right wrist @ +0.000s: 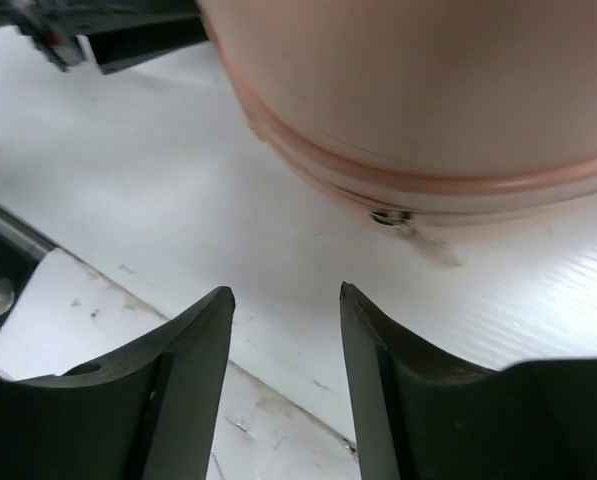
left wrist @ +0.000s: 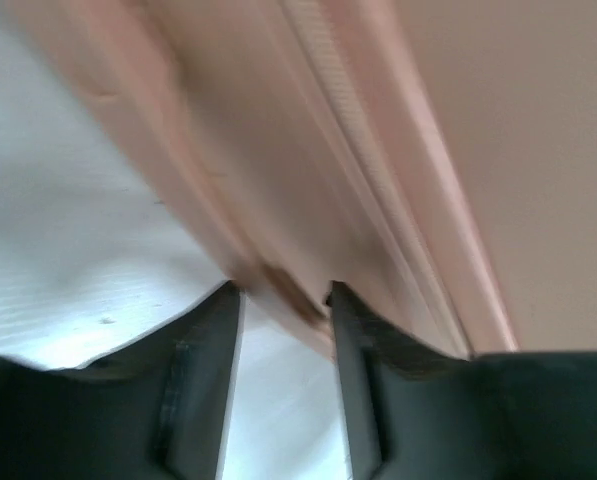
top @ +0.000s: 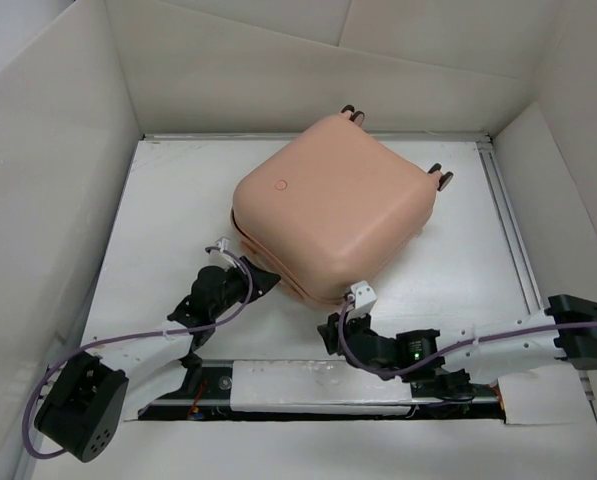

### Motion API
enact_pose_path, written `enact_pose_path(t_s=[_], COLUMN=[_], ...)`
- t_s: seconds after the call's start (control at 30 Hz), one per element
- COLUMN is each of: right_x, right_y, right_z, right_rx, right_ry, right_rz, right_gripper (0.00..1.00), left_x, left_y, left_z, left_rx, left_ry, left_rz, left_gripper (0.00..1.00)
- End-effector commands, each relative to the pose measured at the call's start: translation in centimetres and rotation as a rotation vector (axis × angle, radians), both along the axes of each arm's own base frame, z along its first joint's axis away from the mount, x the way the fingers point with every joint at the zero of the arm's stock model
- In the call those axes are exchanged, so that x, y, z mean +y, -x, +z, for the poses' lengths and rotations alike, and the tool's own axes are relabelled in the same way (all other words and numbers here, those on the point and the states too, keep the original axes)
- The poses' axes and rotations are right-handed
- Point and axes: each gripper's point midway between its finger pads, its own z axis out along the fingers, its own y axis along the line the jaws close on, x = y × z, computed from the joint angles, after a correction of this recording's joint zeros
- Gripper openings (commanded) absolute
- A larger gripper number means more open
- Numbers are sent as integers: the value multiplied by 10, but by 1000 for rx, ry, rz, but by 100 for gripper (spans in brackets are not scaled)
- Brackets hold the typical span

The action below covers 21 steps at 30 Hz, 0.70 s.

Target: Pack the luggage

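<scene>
The luggage point(top: 333, 205) is a pale peach-pink hard-shell suitcase lying closed on the white table, wheels point(top: 441, 177) at the far side. My left gripper point(top: 262, 279) is at its near-left edge. In the left wrist view the luggage point(left wrist: 398, 150) fills the upper right. The left gripper point(left wrist: 283, 294) is open, its tips against the zip seam with a small tab point(left wrist: 288, 292) between them. My right gripper point(top: 330, 328) is just short of the near corner. It is open and empty in the right wrist view point(right wrist: 283, 295), below the luggage point(right wrist: 418, 80) and a metal zip pull point(right wrist: 393, 217).
White walls enclose the table on all sides. A metal rail point(top: 508, 230) runs along the right edge. A dark slot point(top: 308, 385) with the arm bases lies along the near edge. The left gripper shows at the top left of the right wrist view point(right wrist: 128, 35).
</scene>
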Motion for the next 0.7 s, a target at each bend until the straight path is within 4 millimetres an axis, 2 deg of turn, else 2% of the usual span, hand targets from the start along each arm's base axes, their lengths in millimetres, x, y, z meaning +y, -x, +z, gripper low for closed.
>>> enact_pose_path(t_s=[0.0,0.1,0.2,0.33,0.4,0.43,0.47,0.5,0.57,0.6,0.67], right_x=[-10,-16,-15,-17,-17,-19,-18,-16,-19,-18,-18], right_y=[-12,-27,-35,-47,-53,-60,-61,-61,-68,-68,-68], right_z=[6,3,5,17,20,22,23,25,24,25,25], right_rx=[-7,-23,-72,-142,-164,-170,-173,-177,-181,-182,-182], right_ry=[-58,-22,12,27,50,60,56,52,62,53,53], right_rz=[-89,-98,-74,-109,-112,-129,-124,-113,-134,-135,-135], right_gripper=[53,53,53,52,52,52,52,52,51,51,50], left_x=[-18,-22,-25,-25,-31,-34,-45,-54,-60,-70,-72], left_y=[-5,-4,-3,-3,-1,-3,6,4,4,11,10], left_z=[53,58,52,46,46,53,46,55,50,50,51], left_rx=[-203,-210,-190,-170,-175,-191,-174,-194,-181,-184,-178], left_ry=[53,63,51,42,35,37,12,4,-58,-64,-58], left_rz=[-99,-119,-144,-145,-168,-164,-200,-207,-175,-199,-188], left_gripper=[39,40,40,51,52,52,52,51,47,46,37])
